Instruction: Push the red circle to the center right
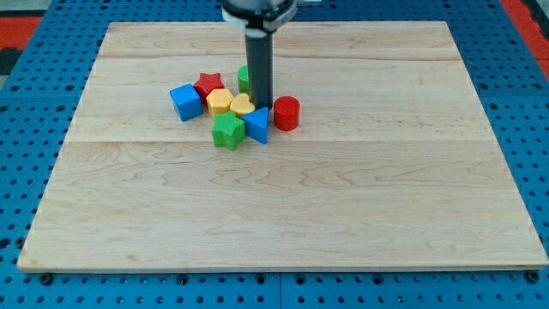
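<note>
Your red circle (286,113) sits just right of the block cluster, about at the desk's (360,215) middle. Your tip (262,106) stands down just to its left, wedged between it and the yellow heart (243,105); whether it already touches the red circle you can't quite tell, since the rod hides the gap. There is no end effector to speak of here, nothing to clench or release, only the rod's end pressing sideways.

Treat the red circle as a light, stiff little cylinder that should slide easily on the smooth wood. Being round, it will likely roll off your line if you push off-centre, so meet it squarely on its left face, at mid-height of that side, and drive straight toward the view's right.

Watch the neighbours. The blue block (257,125) lies just below-left of the red circle, close to touching, with the green star (228,131) beside it. The yellow hexagon (220,101), red star (208,84), blue cube (186,101) and a green block (244,79) half hidden behind the rod sit further left. The run to the right edge looks open.
</note>
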### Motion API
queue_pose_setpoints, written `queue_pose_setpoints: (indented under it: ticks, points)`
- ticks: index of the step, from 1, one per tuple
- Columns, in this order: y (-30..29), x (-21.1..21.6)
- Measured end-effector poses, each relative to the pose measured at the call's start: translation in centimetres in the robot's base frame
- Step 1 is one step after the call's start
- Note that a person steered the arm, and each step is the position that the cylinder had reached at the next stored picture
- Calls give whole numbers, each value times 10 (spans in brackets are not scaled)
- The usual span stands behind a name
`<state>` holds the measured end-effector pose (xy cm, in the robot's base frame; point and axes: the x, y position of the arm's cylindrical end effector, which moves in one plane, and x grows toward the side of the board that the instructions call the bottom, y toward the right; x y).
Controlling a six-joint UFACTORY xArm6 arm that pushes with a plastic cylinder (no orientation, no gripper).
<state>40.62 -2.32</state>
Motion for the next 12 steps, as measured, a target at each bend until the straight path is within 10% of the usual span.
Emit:
queue_pose_setpoints:
  ticks: [2, 4, 6, 10, 12]
  points:
    - [24, 34]
    - [89, -17]
    - [36, -55]
    - [189, -57]
    - [99, -96]
